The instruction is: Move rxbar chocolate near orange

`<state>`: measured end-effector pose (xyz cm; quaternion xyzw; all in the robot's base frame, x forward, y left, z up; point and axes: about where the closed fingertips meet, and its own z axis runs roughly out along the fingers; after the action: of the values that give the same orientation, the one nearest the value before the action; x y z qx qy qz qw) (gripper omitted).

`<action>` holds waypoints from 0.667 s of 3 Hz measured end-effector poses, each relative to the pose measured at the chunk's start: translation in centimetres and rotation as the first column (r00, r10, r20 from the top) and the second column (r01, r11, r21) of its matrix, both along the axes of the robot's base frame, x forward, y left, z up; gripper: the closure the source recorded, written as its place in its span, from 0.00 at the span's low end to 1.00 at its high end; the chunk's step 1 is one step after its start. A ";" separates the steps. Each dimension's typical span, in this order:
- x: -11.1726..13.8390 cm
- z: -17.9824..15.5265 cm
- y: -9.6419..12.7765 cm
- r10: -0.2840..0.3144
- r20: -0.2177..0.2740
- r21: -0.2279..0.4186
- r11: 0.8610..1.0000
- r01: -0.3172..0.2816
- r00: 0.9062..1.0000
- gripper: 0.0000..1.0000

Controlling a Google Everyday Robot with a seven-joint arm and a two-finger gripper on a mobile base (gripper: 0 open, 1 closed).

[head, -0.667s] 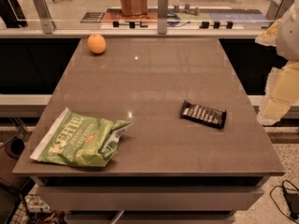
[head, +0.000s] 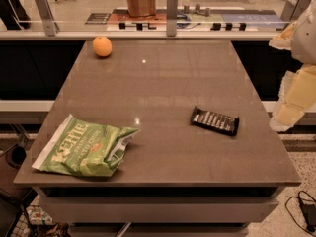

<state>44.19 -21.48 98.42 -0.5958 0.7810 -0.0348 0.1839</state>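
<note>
The rxbar chocolate (head: 215, 120) is a small flat black bar with white lettering, lying on the right half of the grey table (head: 163, 78), towards the front. The orange (head: 102, 46) sits at the table's far left corner, far from the bar. My gripper (head: 286, 116) is at the right edge of the view, a cream-coloured shape hanging beside the table's right side. It is off the table, to the right of the bar, and holds nothing that I can see.
A large green chip bag (head: 84, 147) lies at the front left of the table. A glass barrier with metal posts (head: 171, 11) runs behind the far edge. A cable (head: 303, 211) lies on the floor at the lower right.
</note>
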 end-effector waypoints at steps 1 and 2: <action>0.8 -2.0 -0.5 -0.030 -0.024 0.080 0.996 0.032 0.999 0.00; 1.7 -5.2 -0.5 -0.069 -0.058 0.198 0.977 0.080 0.996 0.00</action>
<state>45.92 -21.96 93.21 -0.5453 0.8067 0.0521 0.2215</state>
